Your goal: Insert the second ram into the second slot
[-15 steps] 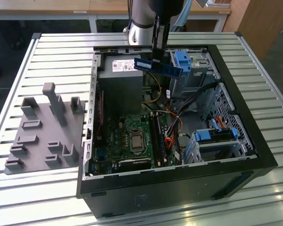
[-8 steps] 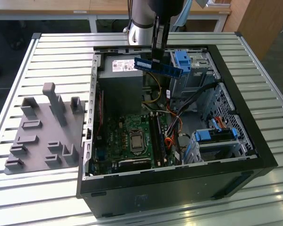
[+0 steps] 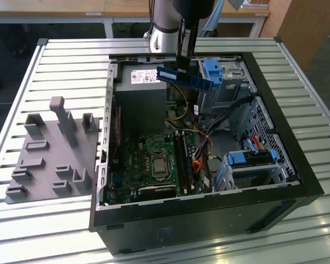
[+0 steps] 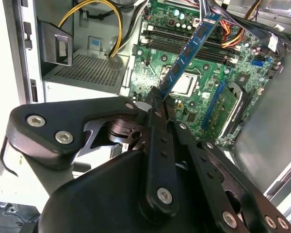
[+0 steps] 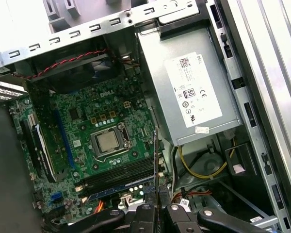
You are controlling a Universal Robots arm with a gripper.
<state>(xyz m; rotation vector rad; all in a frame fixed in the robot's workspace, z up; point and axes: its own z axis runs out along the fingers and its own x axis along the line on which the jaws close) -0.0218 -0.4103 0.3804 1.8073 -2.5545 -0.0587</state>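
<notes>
Gripper (image 3: 181,69) is clamped on the ram (image 3: 201,83) high over the case (image 3: 209,223), so I'd say mid-carry, and it needs squaring up with the slots (image 3: 185,159).

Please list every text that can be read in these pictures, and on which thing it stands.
The label on the power supply: print too small to read.
The motherboard: "DELL", and other white marks, too small to read.
The ram, held by the end effector: no text that can be read.
</notes>
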